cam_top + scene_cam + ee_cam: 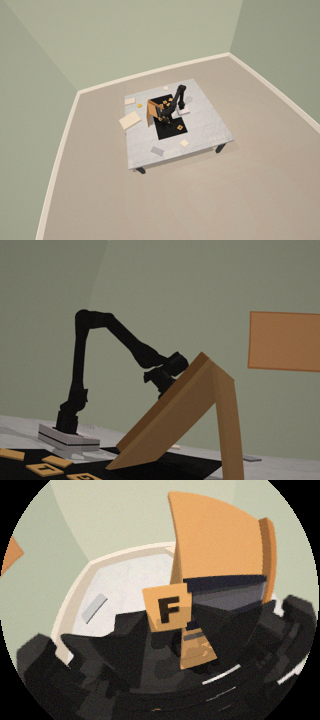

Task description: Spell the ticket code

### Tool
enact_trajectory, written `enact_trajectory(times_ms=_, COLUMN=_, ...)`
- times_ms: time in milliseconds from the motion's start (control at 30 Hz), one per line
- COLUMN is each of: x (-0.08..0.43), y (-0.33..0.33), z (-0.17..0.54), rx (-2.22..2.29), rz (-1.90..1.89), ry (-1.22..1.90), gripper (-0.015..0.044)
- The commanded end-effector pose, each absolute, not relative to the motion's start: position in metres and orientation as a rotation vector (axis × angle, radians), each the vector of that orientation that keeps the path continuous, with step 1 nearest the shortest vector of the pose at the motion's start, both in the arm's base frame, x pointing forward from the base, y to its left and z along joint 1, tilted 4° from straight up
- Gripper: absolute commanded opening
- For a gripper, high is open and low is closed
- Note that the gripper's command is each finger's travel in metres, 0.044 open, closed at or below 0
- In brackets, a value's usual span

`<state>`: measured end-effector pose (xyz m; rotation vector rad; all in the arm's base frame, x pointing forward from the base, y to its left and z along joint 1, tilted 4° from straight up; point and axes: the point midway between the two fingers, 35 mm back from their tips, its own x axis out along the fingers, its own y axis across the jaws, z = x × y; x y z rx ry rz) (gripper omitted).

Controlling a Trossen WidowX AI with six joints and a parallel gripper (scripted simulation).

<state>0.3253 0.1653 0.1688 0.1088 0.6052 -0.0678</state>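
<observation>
My gripper (164, 119) (169, 610) is shut on a letter tile marked F (155, 600), which stands upright between the fingers, beside the left edge of the tilted wooden board (153, 109) (165, 427) (220, 545). The board hides the fingers in the exterior view. The dark rail area (227, 592) shows on the board's face, partly behind a finger; I cannot read any letters in it. A T tile (44, 469) and a partly cut-off tile (84, 476) lie on the black mat (168, 133) (186, 464). Another tile (180, 127) lies at the mat's near end. The ticket's code is not readable.
More tiles (164, 102) (56, 461) lie at the mat's far end. A grey slab (157, 150) (252, 458) (94, 608), a small cream square (184, 143), a yellow disc (139, 105) and a cream block (130, 120) are on the counter. The robot's base (184, 111) (54, 437) stands opposite the board.
</observation>
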Motion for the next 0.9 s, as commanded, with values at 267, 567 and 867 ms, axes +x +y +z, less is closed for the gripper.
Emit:
enact_trajectory(times_ms=267, x=0.324, y=0.16, z=0.169, rx=0.108, rz=-0.062, ry=0.605, gripper=0.0)
enact_trajectory(times_ms=567, x=0.324, y=0.155, z=0.168, rx=0.108, rz=-0.062, ry=0.605, gripper=0.0)
enact_trajectory(times_ms=867, x=0.323, y=0.151, z=0.168, rx=0.107, rz=-0.062, ry=0.605, gripper=0.0)
